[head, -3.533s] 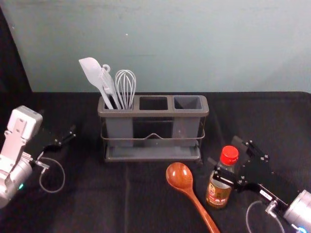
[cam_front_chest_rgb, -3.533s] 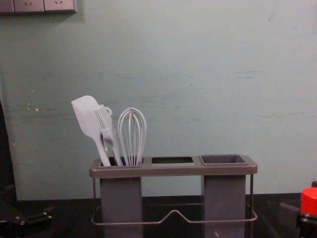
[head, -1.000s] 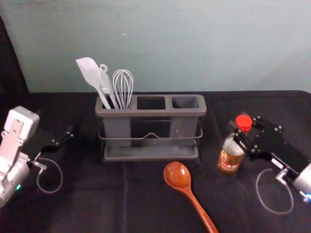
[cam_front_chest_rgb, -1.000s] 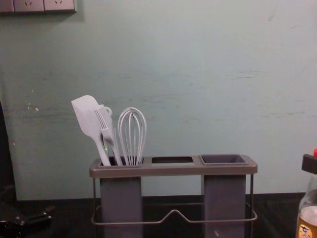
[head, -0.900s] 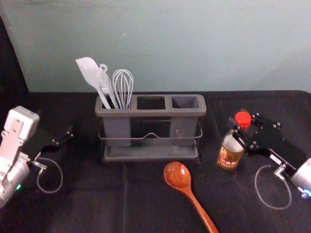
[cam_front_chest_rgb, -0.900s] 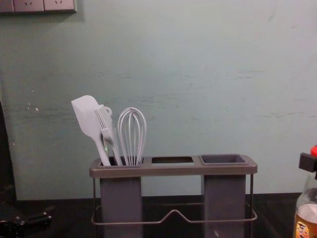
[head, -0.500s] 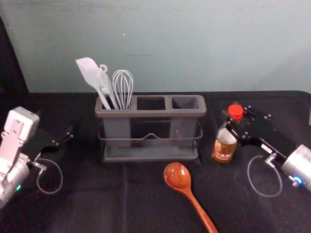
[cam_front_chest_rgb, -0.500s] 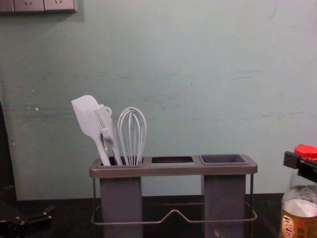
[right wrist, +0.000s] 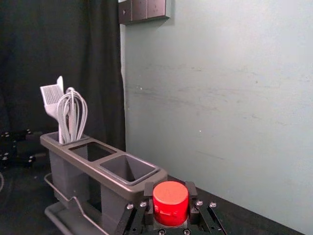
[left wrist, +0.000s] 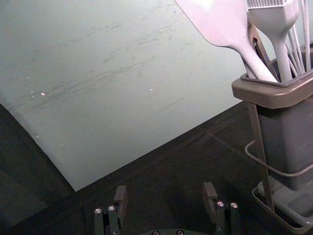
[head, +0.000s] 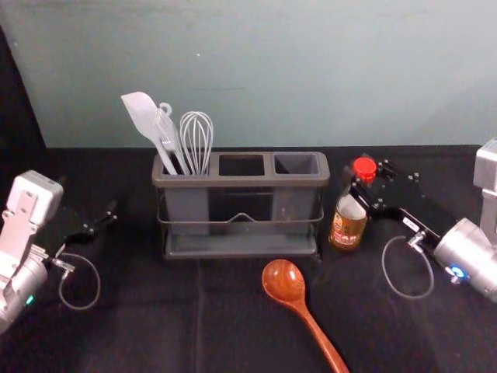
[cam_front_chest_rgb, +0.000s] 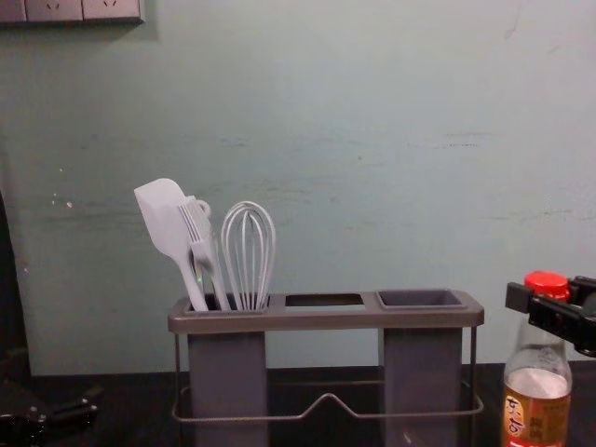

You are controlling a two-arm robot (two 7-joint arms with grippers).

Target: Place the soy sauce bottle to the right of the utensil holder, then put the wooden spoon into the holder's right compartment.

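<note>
- Left gripper [head: 101, 221]: left of the holder, fingers spread with nothing between them.
- Spatula [head: 141, 113], brush [head: 168, 128] and whisk [head: 196, 134]: white, smooth blade, ribbed bristles, looped wires, all in the holder's left compartment.
- Utensil holder [head: 241, 183]: grey, rounded rectangular rim, thin bent rail.
- Wooden spoon [head: 284, 281]: glossy reddish wood, oval bowl, on the dark cloth before the holder, apart from the right gripper.
- Soy sauce bottle [head: 347, 231]: right of the holder, upright clear body, red cap, neck between the right gripper's fingers.
- Right gripper [head: 359, 182]: closed around that neck.
</note>
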